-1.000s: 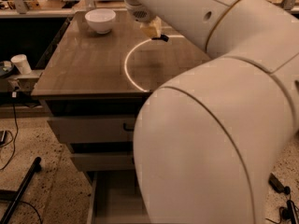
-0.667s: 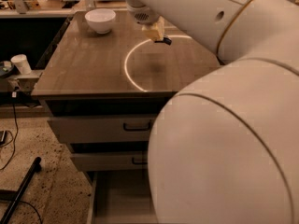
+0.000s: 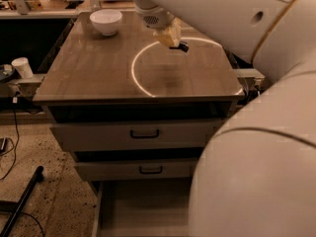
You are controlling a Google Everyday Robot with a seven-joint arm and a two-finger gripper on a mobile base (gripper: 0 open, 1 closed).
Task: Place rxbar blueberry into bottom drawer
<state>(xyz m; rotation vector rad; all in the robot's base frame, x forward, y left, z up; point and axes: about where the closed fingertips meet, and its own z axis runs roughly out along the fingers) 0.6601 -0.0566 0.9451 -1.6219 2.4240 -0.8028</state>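
Note:
My gripper (image 3: 172, 37) hangs over the back middle of the wooden cabinet top (image 3: 98, 78), just above the bright ring of light (image 3: 148, 68). A small dark piece shows at its lower tip, and I cannot tell what it is. I cannot tell where the rxbar blueberry is. The bottom drawer (image 3: 143, 206) is pulled out at the foot of the cabinet. Its flat pale floor shows with nothing on the visible part. My white arm covers its right side.
A white bowl (image 3: 106, 21) stands at the back left of the top. Two upper drawers with black handles (image 3: 144, 134) sit slightly ajar. A white cup (image 3: 22, 67) rests on a ledge at the left. Cables and a black bar (image 3: 22, 201) lie on the speckled floor.
The bulky white arm has swung off to the right, uncovering the drawer fronts and the open bottom drawer. The gripper stays at about the same spot above the top.

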